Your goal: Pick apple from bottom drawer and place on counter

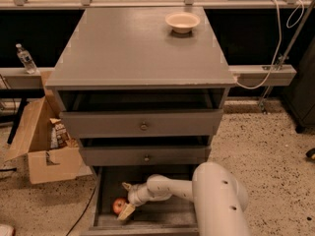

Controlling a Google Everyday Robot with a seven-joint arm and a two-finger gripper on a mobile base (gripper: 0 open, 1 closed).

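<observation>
Apple (pixel 118 206): small, round and red; lies on the floor of the bottom drawer (pixel 162 219), in its left part, closer to the near front edge than to the back
Handling: likely light and firm, so it should bear a steady squeeze; the skin looks smooth, so it may slip or roll away on the flat floor if nudged off-centre; too hard a pinch could bruise it
Where to hold: across the widest part, one finger on each side at mid-height; a hold high or low on the curve would probably squeeze it out
Gripper (pixel 125 199): down inside the open bottom drawer, at the end of the white arm (pixel 170 188) that reaches in from the right; its fingers are spread wide, one toward the far side and one toward the near side; it holds nothing yet
Apple relative to gripper: just left of the wrist, at the mouth of the spread fingers; nearer the near finger than the far one; whether it touches that finger I cannot tell
Judgement: the grasp looks about to be made; the gripper seems to need a little more reach to the left before it closes
Counter (pixel 138 48): well above the drawer; a pale bowl (pixel 182 21) sits at its far right; the near part is bare grey wood
</observation>
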